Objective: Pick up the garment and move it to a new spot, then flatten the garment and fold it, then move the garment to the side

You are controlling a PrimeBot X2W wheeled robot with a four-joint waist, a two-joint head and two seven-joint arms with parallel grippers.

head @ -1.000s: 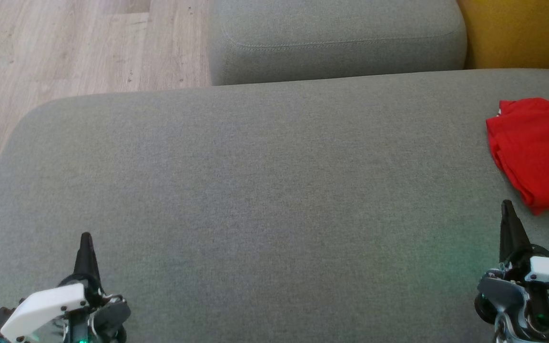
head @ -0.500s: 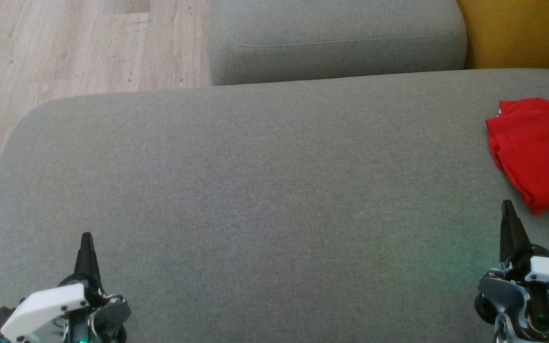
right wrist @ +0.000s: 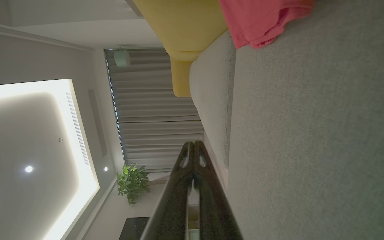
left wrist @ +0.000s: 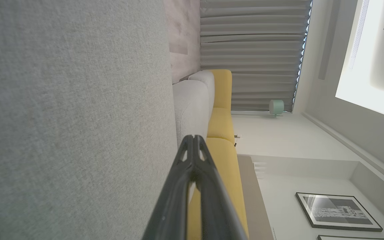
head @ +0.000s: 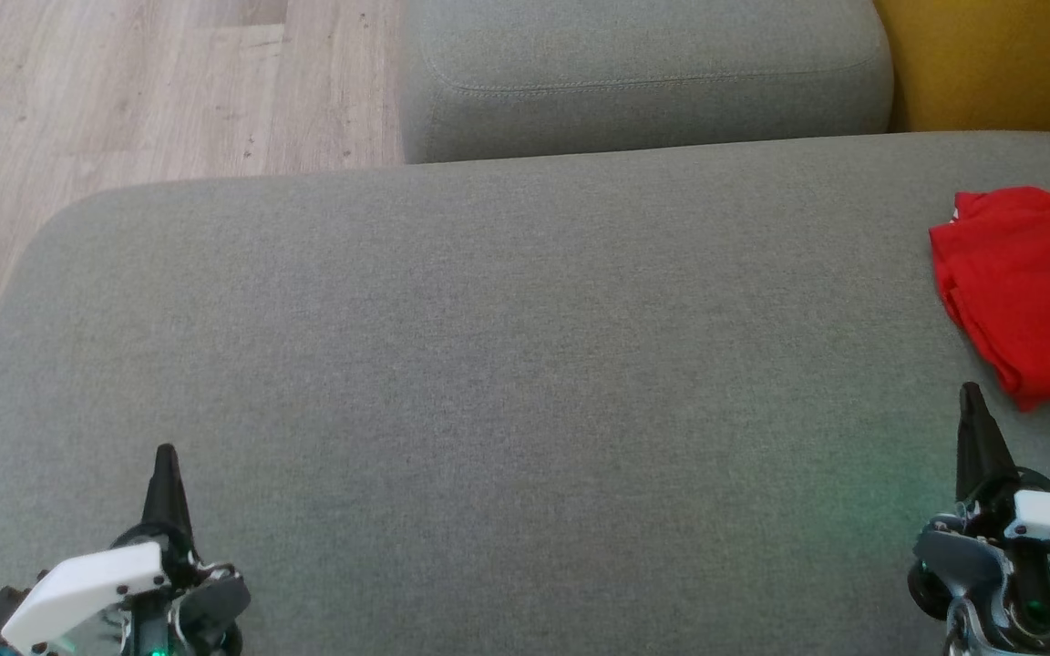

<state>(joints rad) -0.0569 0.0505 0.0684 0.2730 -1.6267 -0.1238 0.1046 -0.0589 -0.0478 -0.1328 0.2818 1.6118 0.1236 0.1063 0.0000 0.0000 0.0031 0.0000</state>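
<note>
Nothing has moved over the last second; the loosely folded red cloth garment (head: 1026, 292) lies at the right edge of the broad grey fabric cushion (head: 488, 346), just ahead of the right gripper (head: 970, 392) and not touching it; the left gripper (head: 165, 453) sits at the lower left, well apart from the garment; both pairs of dark fingers are pressed together with nothing between them; beyond lie a smaller grey cushion (head: 643, 82), a yellow sofa (head: 999, 64) and a pale wooden floor (head: 124, 91).
</note>
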